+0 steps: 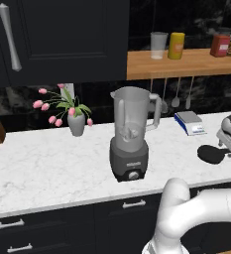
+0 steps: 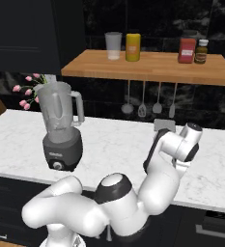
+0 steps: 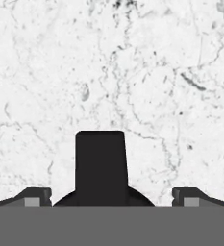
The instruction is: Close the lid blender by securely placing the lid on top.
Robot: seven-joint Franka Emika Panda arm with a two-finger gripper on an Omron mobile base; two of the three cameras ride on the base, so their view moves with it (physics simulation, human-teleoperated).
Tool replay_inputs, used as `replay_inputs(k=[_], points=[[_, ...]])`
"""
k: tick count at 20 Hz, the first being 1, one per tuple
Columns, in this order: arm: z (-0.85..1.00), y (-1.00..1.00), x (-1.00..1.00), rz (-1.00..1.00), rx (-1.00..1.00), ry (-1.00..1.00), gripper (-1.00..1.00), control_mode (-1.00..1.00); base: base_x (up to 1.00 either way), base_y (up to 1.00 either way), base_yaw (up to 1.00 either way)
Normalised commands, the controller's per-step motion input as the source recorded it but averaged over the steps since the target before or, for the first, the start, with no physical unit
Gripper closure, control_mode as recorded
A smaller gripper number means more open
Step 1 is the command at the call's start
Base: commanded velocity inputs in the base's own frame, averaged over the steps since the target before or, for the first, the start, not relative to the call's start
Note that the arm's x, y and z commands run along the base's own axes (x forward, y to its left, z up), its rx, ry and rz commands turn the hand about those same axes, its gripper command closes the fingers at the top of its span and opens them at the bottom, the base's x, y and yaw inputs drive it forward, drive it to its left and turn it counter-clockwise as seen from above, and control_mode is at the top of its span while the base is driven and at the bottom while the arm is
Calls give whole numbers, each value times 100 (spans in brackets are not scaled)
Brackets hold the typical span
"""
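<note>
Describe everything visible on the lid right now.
The lid is a flat, round, matte black disc lying flat on the white marble counter, right of the blender and apart from it. In the hand view its rectangular tab points up between the open gripper tips; nothing grips it.

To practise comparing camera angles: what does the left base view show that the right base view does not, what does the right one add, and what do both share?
Left base view alone: the black lid lying flat on the marble counter, to the right of the blender, and the silver upper-cabinet handles.
Right base view alone: the arm's dark joint cap.
Both: the blender with its jar uncovered, the pink tulips, and the wooden shelf holding a clear cup and a yellow canister.
</note>
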Motion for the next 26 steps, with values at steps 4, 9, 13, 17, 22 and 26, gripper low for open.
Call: replay_inputs(k=[4,9,13,17,22,26], points=[[-19,0,1,0,-4,0,-100,-100,0,0,0],[-11,0,14,0,-3,0,-100,-100,0,0,0],[-13,0,15,0,-3,0,-100,-100,0,0,0],[-18,0,3,0,-2,0,-100,-100,0,0,0],[-13,0,2,0,-1,2,100,-100,0,0,0],[0,0,0,0,0,0,100,-100,0,0,0]])
